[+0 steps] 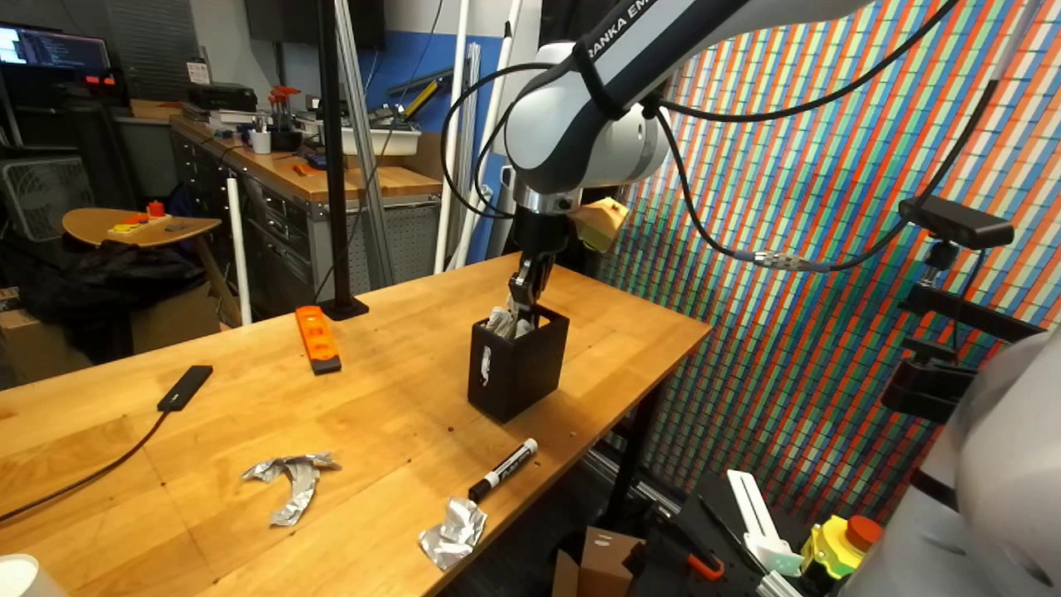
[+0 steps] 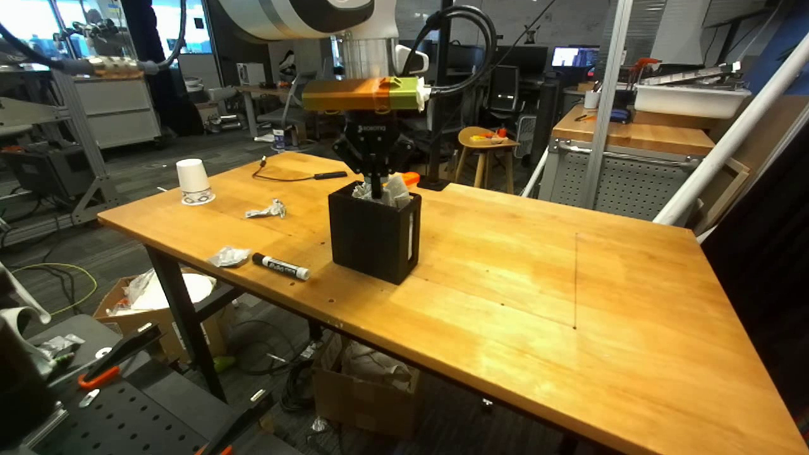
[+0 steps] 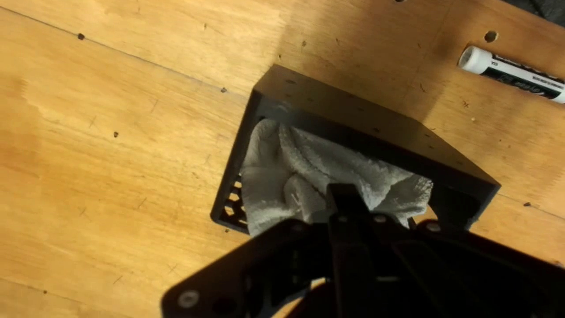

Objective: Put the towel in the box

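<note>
The wooden worktop [image 1: 398,398] in front of me bore an upright black box [image 1: 530,373]. In an exterior view, the robot's dark claw [image 1: 527,315] hung at the box's twelve o'clock, tip down inside it, clenched on the grey towel [image 3: 269,185], which sat bunched in the box, partly poking out the top. A marker [image 1: 503,470] lay at six o'clock from the box.

Part of towel [image 3: 304,170] hidden in box [image 3: 353,110], marker [image 3: 514,76] cut off by wrist view's edge, monitor text [image 1: 66,51] unreadable
</note>
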